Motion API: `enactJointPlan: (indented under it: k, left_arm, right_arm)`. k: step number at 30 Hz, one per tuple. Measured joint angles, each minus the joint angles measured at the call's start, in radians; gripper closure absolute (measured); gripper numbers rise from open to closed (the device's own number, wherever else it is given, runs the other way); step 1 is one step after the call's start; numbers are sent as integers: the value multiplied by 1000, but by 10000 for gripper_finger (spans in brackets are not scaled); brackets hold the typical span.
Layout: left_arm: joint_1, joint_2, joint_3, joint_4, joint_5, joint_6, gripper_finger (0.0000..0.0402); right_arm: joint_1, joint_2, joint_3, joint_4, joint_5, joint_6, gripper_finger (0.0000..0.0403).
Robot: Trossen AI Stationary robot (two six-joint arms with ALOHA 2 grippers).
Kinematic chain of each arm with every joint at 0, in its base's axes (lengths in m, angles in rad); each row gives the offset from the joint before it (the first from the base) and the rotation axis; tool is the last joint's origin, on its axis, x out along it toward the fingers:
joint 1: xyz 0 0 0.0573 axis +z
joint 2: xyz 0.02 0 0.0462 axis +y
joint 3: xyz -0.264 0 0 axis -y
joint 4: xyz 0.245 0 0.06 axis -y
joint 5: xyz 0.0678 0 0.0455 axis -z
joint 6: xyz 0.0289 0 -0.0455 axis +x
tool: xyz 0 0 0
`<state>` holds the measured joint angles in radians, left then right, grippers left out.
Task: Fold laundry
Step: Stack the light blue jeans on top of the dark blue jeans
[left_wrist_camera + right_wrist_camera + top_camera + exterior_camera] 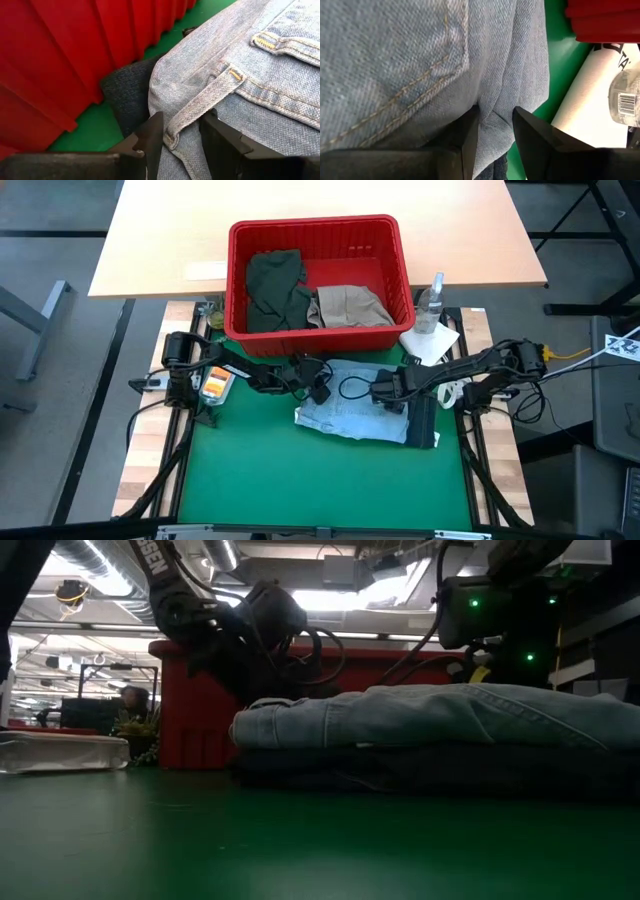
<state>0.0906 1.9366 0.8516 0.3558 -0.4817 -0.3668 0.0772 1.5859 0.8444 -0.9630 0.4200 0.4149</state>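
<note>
Two garments lie stacked on the green mat of the table [300, 480]: light blue denim [350, 412] on top of dark navy jeans [422, 425]. The left pincer [181, 135] is clenched on a belt loop at one end of the light blue denim; the right pincer [496, 131] is clenched on a fold of the same denim at its other end. Farther back, the red basket [318, 230] holds a dark olive green piece [272, 288] and a beige khaki piece [348, 305].
</note>
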Motion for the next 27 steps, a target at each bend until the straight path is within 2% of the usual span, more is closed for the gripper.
enactJointPlan:
  k: [9,13,20,27]
  left_arm:
    - [-5,-48,-6,-19,32,14,278]
    - [-8,-124,-11,-57,44,30,278]
    - [-45,-249,-10,-53,143,14,278]
    - [-124,-311,-9,-45,223,11,278]
  right_arm:
    - [1,2,36,-58,-2,-10,276]
    - [2,3,129,-191,2,-18,276]
    - [33,3,324,-373,-9,-14,276]
    - [165,1,460,-363,-18,3,276]
